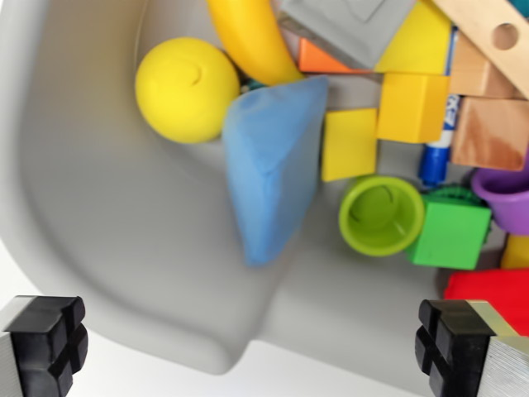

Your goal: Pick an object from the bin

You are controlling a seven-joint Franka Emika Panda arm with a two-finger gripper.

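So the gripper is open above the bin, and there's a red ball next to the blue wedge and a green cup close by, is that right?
Not quite: the ball is yellow, not red, as the wrist view shows. The rest holds: the gripper is open above the bin, the ball sits next to the blue wedge, and the green cup is close by.
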